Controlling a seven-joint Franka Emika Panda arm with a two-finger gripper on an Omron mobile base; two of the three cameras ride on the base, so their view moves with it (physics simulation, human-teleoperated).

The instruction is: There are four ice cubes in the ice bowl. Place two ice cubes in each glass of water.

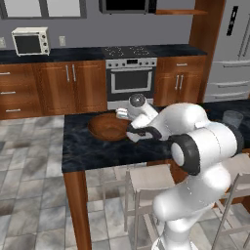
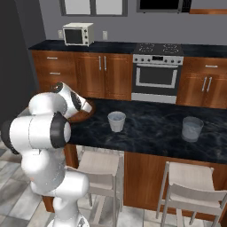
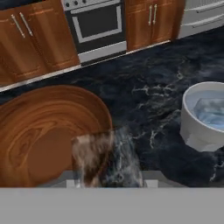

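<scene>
In the hand view my gripper is shut on a translucent ice cube, held just above the right rim of the reddish-brown wooden ice bowl. The part of the bowl's inside that shows is bare wood. To the right stands a glass of water with a pale ice cube floating in it. From the left base view the gripper hangs at the bowl's right edge, with that glass just behind the hand. The second glass stands farther right on the counter.
The dark marble counter has its front edge toward me, with stools tucked under it. Across the aisle are wooden cabinets and an oven. My own arm hides much of the bowl in the right base view.
</scene>
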